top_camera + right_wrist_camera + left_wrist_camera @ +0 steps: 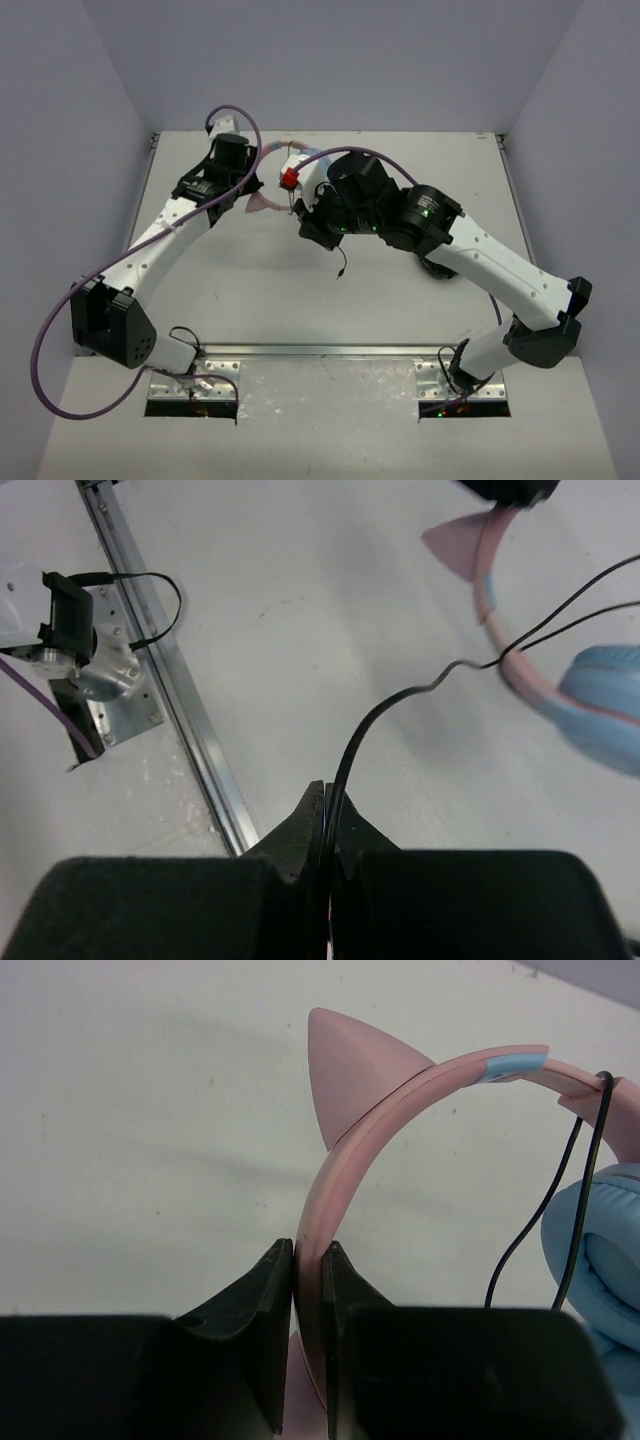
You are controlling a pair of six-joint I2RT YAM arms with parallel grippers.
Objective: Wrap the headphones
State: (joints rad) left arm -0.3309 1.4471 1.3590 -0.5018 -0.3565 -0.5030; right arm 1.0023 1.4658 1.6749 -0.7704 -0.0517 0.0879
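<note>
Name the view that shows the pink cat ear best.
Left wrist: the cat ear stands large and sharp on the headband. Right wrist shows an ear small and blurred; top external only a pink sliver.

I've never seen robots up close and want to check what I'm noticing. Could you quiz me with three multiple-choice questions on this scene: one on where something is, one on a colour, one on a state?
1. Where does the left gripper grip the headphones?
A) a cat ear
B) the pink headband
C) nowhere, it hangs free

2. What colour are the ear cups?
A) black
B) light blue
C) green

3. What state is the right gripper in?
A) wide open
B) shut on nothing
C) shut on the thin black cable

Answers:
1 B, the left wrist view shows the headband pinched in it.
2 B, both wrist views show light blue cups.
3 C, the cable runs out from between its closed jaws.
</note>
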